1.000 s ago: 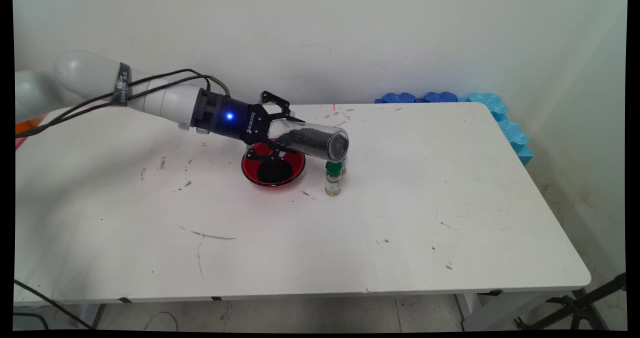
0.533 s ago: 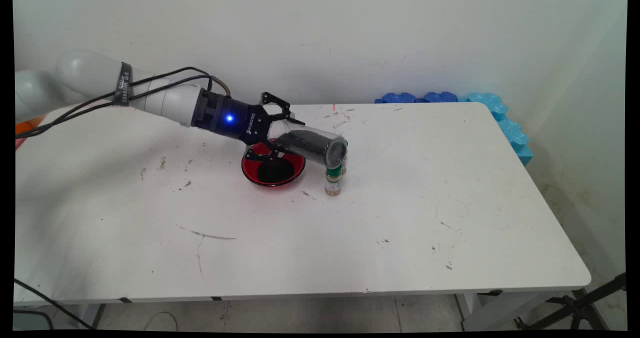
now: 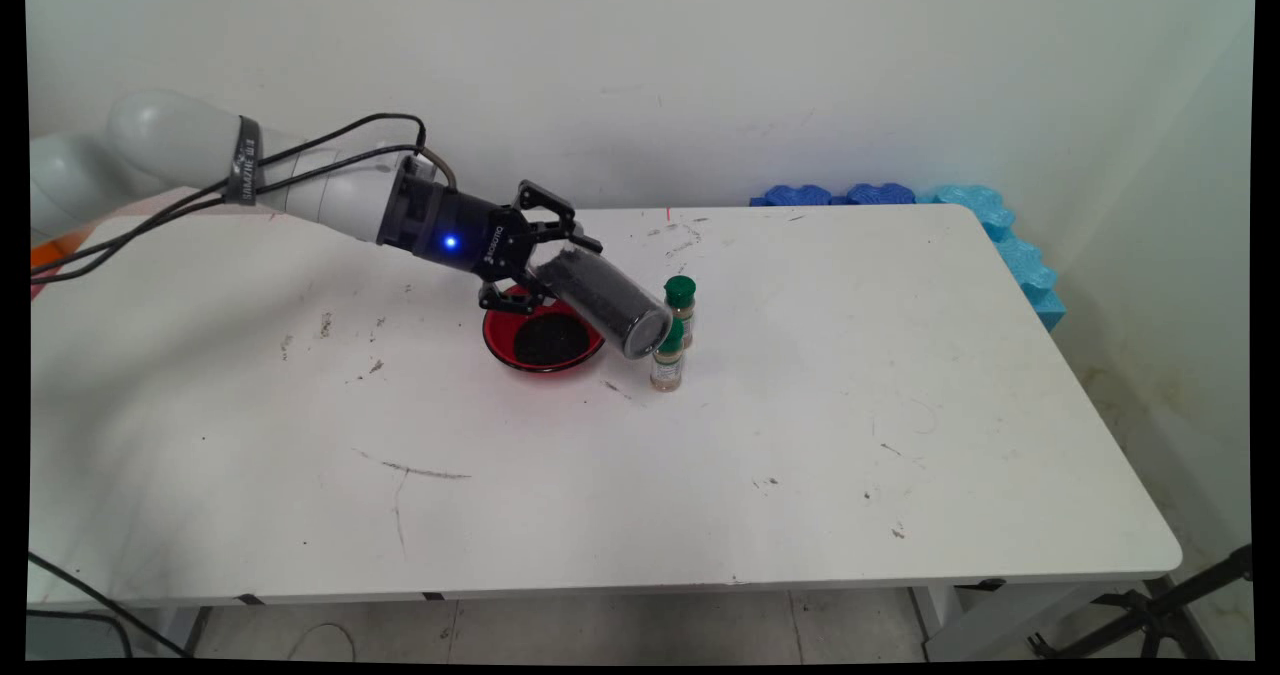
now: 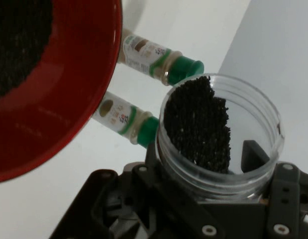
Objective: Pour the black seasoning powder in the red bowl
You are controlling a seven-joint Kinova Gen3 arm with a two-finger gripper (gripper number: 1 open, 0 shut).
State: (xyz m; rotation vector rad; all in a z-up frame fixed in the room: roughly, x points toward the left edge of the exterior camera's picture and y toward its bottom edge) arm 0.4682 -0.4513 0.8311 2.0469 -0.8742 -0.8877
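Standing nearest the table's (image 3: pixel 800 475) front edge among the items: one small spice bottle (image 3: pixel 667 355) with a green cap, upright, pale powder inside, its cap partly hidden in the main view by the jar held above it.

Item, just behind it: a second small spice bottle (image 3: pixel 681 303), same green cap, upright, close to the first but apart from it. In the hand view both bottles (image 4: pixel 126 119) (image 4: pixel 158 58) lie side by side between the bowl and the jar's mouth.

Item, left of the bottles: a red bowl (image 3: pixel 505 343) resting flat on the table, a dark pile of black grains in its middle. The hand view shows its rim (image 4: pixel 89 94) close beside the bottles; contact cannot be told.

Item, held above: a clear jar (image 3: pixel 600 300) of black grains, clamped near its open end by the gripper (image 3: pixel 530 255), jaws drawn in against its wall. The jar slants, closed end lower and toward the bottles, open mouth higher by the hand. The hand view looks into the mouth (image 4: pixel 221 132): grains heaped against one side, as the tilt would settle them, with no lid on it.

Item, far right corner: blue foam pieces (image 3: pixel 900 200) against the wall, well apart from everything else.
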